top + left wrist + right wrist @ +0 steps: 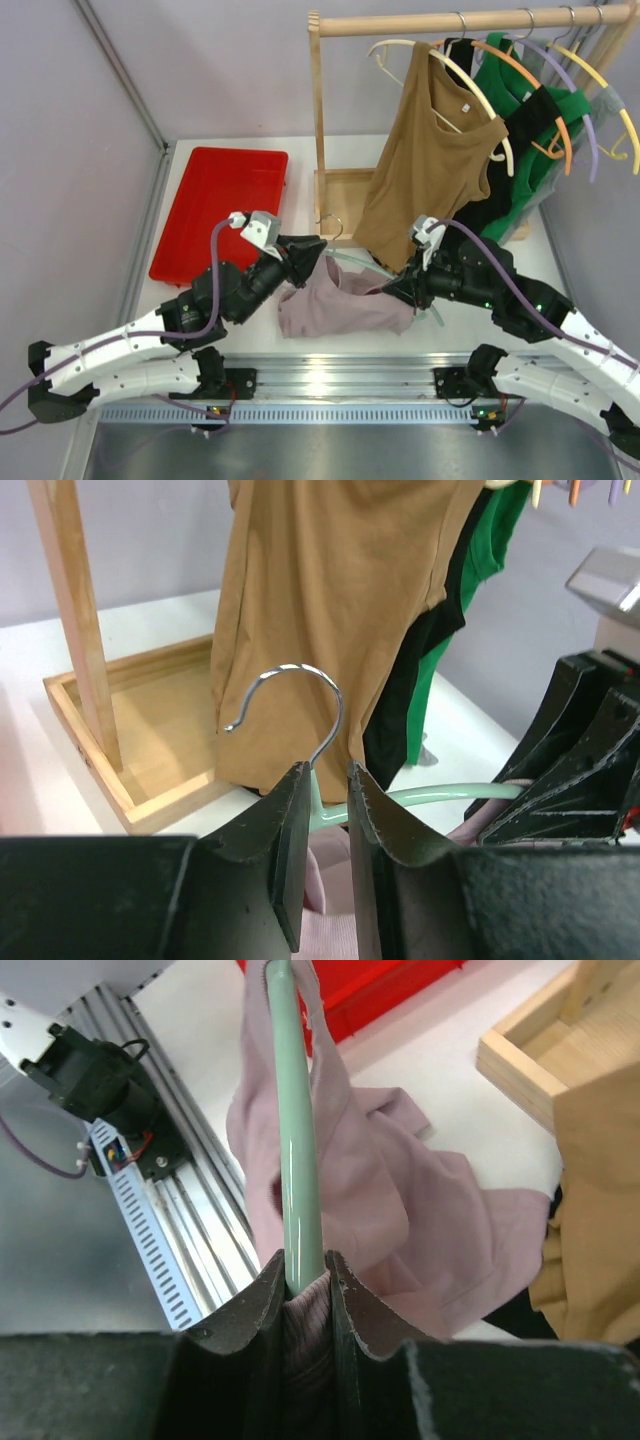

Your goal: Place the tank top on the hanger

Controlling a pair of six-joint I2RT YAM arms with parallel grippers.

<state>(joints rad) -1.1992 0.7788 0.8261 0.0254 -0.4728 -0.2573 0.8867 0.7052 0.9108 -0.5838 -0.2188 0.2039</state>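
Note:
The pale mauve tank top (340, 305) hangs bunched in the air between my arms. The mint-green hanger (365, 268) lies across it, its metal hook (331, 228) pointing to the rack. My left gripper (312, 254) is opening around the hanger's neck (322, 805), just under the hook (290, 685). My right gripper (398, 288) is shut on the hanger's arm (298, 1140) together with a ribbed edge of the tank top (400, 1210). The fabric drapes over and along that arm. The hanger's far end sticks out past my right gripper.
A wooden rack (316, 120) with a boxed base (343, 195) stands behind. It carries a brown tank top (430, 160) on a cream hanger, green and black garments (530, 150) and several coloured hangers. A red tray (220, 210) sits at the left. A metal rail (330, 382) runs along the near edge.

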